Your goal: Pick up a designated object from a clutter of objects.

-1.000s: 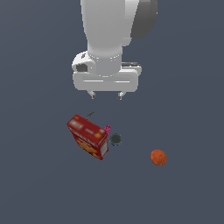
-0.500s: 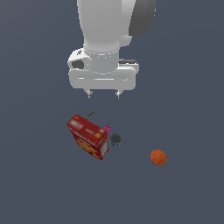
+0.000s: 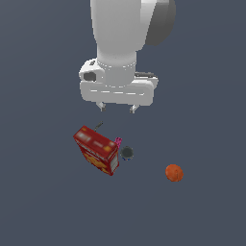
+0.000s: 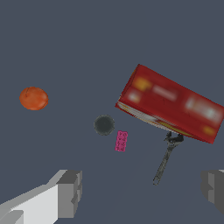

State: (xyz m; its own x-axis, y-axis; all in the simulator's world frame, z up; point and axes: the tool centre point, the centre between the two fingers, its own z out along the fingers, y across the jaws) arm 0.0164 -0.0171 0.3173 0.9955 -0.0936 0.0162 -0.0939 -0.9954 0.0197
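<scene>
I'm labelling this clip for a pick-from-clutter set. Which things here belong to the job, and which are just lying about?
Belongs to the job:
- orange ball, lying apart from the rest
- gripper, open and holding nothing

Just lying about:
- red printed box
- dark round item
- pink piece
- thin dark stick, one end at the box

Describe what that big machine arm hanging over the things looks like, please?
The arm is a thick, smooth, rounded white column with a grey round cap on the exterior view's right. Below it sits a wide, flat white block, the gripper, with a dark round socket on one end and a faint dashed line across its front. Two short, small grey-tipped jaws stick down from it. No loose cables show.
</scene>
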